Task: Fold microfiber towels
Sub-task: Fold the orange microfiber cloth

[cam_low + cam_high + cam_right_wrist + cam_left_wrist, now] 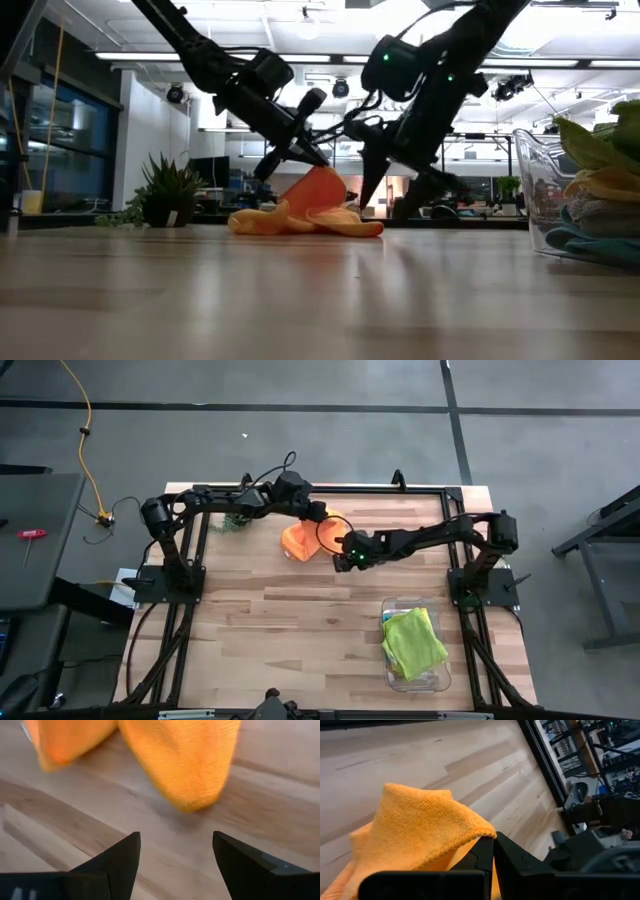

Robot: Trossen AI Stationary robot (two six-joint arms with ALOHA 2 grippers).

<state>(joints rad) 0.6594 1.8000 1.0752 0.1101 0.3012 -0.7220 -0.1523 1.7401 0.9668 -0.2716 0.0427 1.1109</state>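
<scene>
Inspecting the table, we find the left gripper [493,851] pinched tight on a fuzzy fold of the orange towel [298,540], which lies crumpled on the pale wood table [280,630] toward its far side, one peak lifted. The right gripper [175,855] hangs just beside it, fingers spread wide, holding nothing. A clear plastic bin [440,680] holds a lime green towel [412,641].
</scene>
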